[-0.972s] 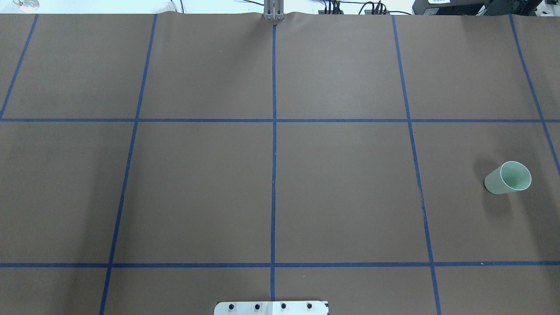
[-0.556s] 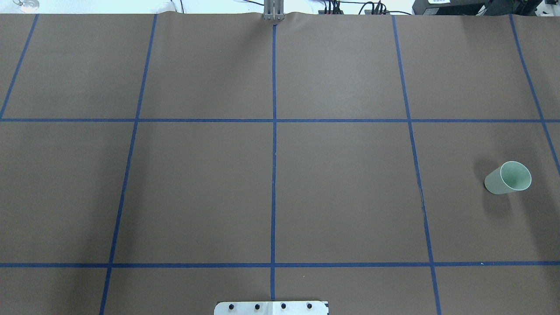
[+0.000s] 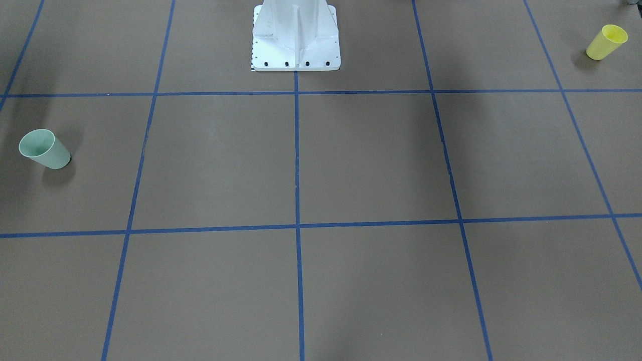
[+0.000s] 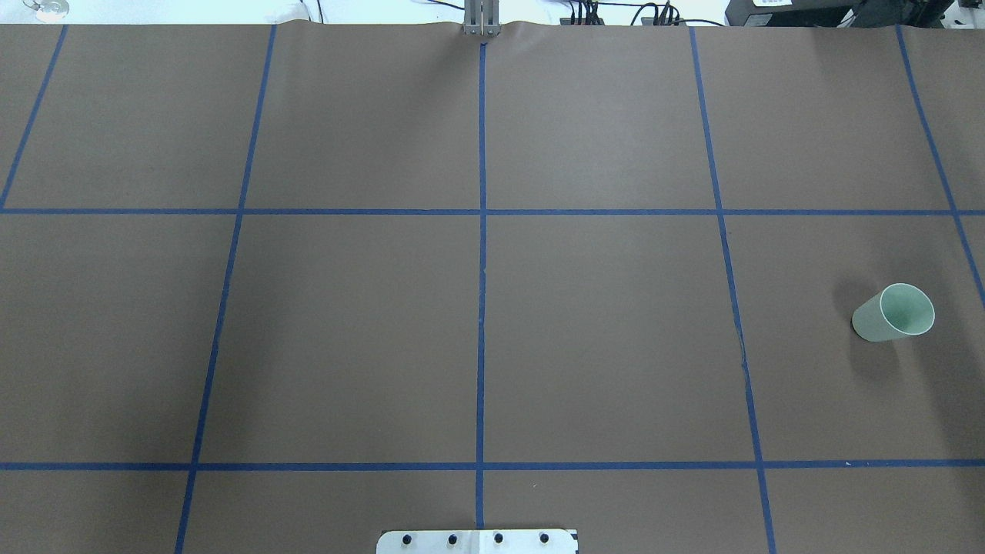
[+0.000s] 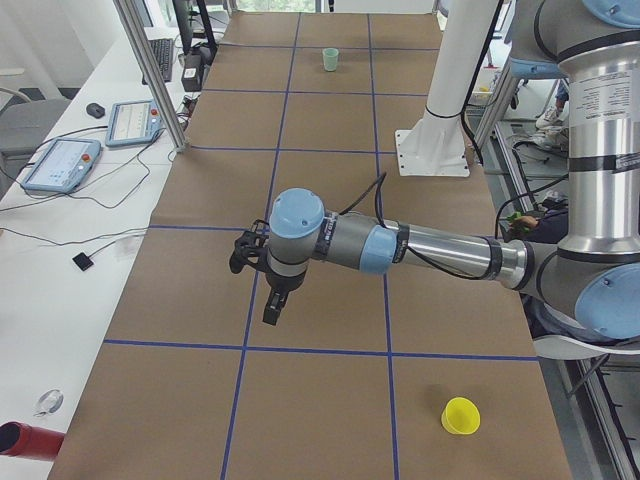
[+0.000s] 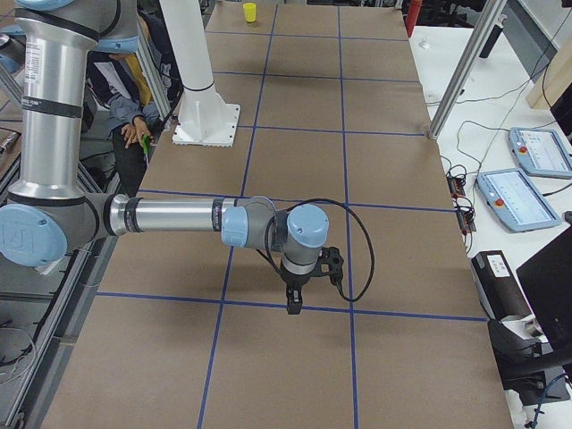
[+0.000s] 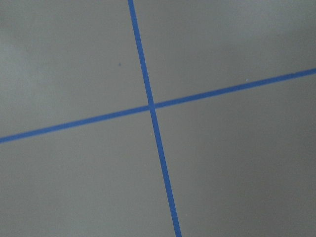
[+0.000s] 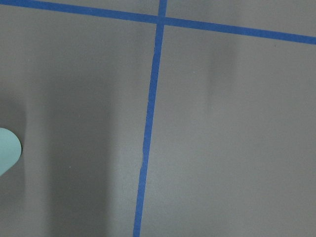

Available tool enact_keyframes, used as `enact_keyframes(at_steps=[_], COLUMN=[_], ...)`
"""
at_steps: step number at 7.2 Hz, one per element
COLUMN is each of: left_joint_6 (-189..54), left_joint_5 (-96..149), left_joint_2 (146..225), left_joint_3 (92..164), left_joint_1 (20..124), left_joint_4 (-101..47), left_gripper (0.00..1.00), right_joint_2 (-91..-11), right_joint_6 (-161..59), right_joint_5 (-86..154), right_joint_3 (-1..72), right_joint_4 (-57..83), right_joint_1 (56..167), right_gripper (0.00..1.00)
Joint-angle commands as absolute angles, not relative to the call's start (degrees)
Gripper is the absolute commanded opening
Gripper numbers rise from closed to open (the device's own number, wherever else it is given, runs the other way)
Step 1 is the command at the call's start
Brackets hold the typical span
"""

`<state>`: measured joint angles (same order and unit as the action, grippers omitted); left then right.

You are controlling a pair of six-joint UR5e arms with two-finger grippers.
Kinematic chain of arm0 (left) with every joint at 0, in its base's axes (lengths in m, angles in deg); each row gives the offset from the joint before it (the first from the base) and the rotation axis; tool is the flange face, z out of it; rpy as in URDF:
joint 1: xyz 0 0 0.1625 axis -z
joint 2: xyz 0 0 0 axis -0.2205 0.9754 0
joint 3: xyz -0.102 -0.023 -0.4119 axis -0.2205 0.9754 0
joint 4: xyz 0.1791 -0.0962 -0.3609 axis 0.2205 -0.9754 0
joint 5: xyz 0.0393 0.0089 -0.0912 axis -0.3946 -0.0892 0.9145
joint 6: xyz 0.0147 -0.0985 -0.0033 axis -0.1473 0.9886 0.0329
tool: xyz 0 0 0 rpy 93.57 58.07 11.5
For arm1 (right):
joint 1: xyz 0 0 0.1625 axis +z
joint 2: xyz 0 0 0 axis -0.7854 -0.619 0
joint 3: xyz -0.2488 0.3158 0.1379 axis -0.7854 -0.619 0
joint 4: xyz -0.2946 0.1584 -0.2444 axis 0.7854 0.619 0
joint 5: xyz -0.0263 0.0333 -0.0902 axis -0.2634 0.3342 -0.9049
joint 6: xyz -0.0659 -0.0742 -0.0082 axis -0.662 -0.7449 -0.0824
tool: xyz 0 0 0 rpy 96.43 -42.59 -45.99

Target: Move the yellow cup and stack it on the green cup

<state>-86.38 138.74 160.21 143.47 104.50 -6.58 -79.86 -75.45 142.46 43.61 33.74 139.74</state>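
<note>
The yellow cup stands upright on the brown table near the robot's left corner; it also shows in the exterior left view and the exterior right view. The green cup stands upright on the robot's right side, also seen in the front-facing view, far off in the exterior left view, and as a sliver in the right wrist view. My left gripper and right gripper hang above the table away from both cups. I cannot tell whether either is open or shut.
The white robot pedestal stands at the table's robot-side edge. Blue tape lines grid the brown table. Metal frame posts and tablets stand beside the table's operator side. A person sits behind the robot.
</note>
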Motion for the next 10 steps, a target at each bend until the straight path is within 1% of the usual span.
enact_keyframes(at_steps=[1,2,3,4,6,8,10], left_joint_6=[-86.4,-86.14,-82.65,-78.96,-70.98,-56.67,-43.39], left_joint_5=[138.61,138.61,138.61,138.61,136.08,124.69,111.62], left_joint_2=[161.72,161.81,161.29,161.37,161.19,160.06,158.83], left_joint_3=[143.19,145.1,145.64,145.74,147.31,151.78,152.86], left_joint_1=[104.67,104.67,104.41,103.8,103.0,97.67,91.25], left_joint_4=[-8.12,-10.47,-15.71,-17.77,-17.61,-17.18,-16.73], left_gripper=[1.0,1.0,1.0,1.0,1.0,1.0,1.0], right_joint_2=[-79.86,-79.86,-79.86,-79.86,-79.86,-79.86,-80.04], right_joint_6=[-75.45,-75.53,-75.53,-75.53,-75.62,-75.62,-75.8], right_joint_5=[142.48,142.48,142.48,142.48,142.48,142.39,142.39], right_joint_3=[43.69,43.69,43.69,43.69,43.69,43.69,43.69], right_joint_4=[33.74,33.74,33.74,33.74,33.74,33.74,33.74], right_joint_1=[139.74,139.74,139.74,139.74,139.74,139.74,139.74], right_gripper=[1.0,1.0,1.0,1.0,1.0,1.0,1.0])
